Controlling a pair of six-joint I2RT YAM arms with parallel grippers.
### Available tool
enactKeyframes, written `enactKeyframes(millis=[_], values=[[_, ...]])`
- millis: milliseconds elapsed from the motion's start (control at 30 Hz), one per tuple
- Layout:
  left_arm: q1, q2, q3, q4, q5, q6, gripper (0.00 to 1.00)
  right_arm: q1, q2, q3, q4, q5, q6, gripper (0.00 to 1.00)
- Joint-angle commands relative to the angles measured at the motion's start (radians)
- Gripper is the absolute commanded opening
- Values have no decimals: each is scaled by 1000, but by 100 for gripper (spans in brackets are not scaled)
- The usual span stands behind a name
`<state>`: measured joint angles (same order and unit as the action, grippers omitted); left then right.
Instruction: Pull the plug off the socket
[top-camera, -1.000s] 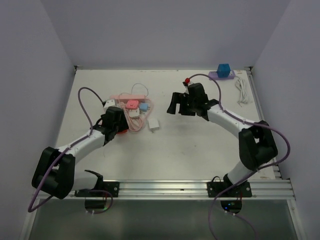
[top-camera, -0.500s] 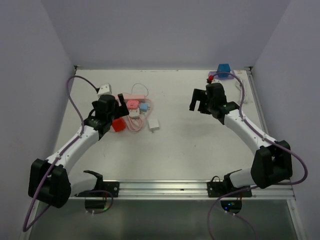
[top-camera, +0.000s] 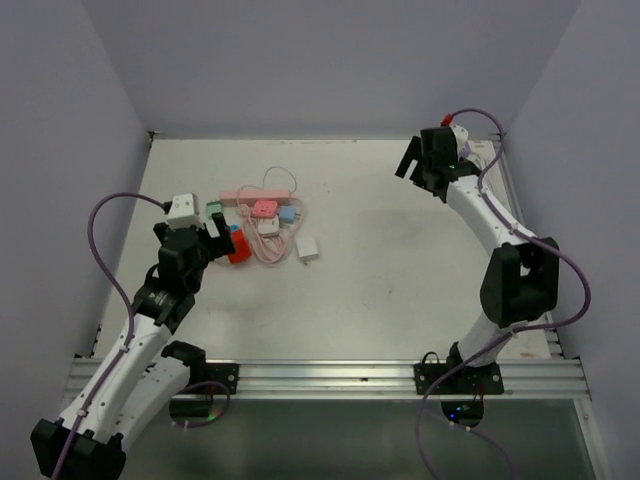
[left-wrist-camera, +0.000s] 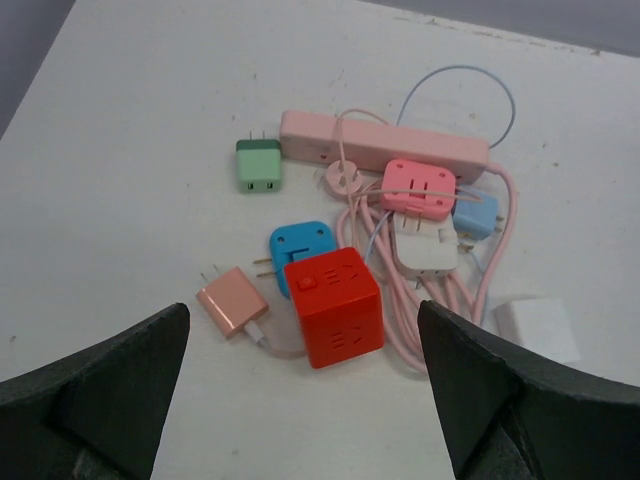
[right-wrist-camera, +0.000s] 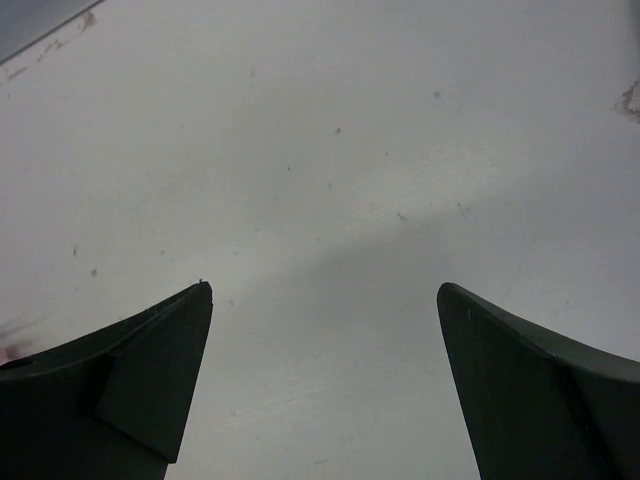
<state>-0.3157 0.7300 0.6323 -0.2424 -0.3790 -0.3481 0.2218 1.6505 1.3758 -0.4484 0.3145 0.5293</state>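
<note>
Blue plastic plug (left-wrist-camera: 300, 247), prongs bared, apparently touching red plastic cube socket (left-wrist-camera: 335, 312) on white bench (left-wrist-camera: 120, 120); left end effector (left-wrist-camera: 302, 308), right end effector (right-wrist-camera: 325, 287) released.

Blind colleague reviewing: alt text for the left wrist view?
A red cube socket sits mid-frame on a white table, a blue plug just behind it, among pink cables, a pink power strip and loose adapters. Open jaws frame the lower corners.

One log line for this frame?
left gripper: open, empty | right gripper: open, empty | green plug: unplugged, beside pink power strip
</note>
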Motion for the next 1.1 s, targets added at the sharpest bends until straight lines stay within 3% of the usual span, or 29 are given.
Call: enactKeyframes(millis=[0,267,433,733,833,1067], values=[[6,-61,-68,-15,-34,77,100,-51,101,133,-47,92,112,98],[6,-64,-82,45,-63,112,100,-147,400,436,-141,187,245,98],[6,-66,-89,54,-77,123,100,-206,492,537,-174,348,285,99],[6,-61,-98,68,-49,136,100,-371,534,502,-107,305,279,96],[6,-61,-100,71,-47,141,100,-413,532,465,-20,238,213,96],[6,-57,-106,77,-37,147,100,-504,618,508,-27,16,144,90]])
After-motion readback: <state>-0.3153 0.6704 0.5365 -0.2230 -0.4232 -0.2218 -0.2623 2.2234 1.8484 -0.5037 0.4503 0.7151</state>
